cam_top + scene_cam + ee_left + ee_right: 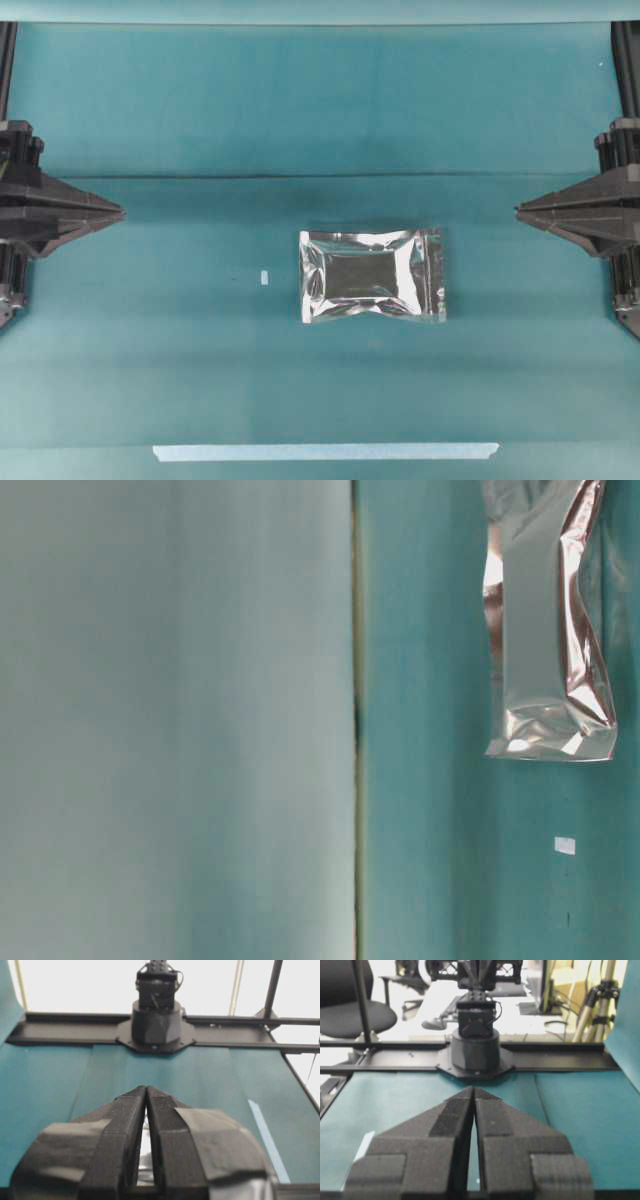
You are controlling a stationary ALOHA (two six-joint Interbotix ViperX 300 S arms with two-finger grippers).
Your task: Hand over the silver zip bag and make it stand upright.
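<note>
Foil, light and slippery: your silver zip bag (372, 275) lies flat mid-table, nearer the right edge. Pinch its stiffer zip strip. Left gripper (120, 212) and right gripper (519, 210) sit closed, empty.

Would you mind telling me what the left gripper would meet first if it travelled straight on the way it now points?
Probably nothing on the table: the left gripper, jaws shut, points level across toward the right gripper. The silver zip bag lies flat, nearer the camera than that line. Height is unclear, so this is tentative.
</note>
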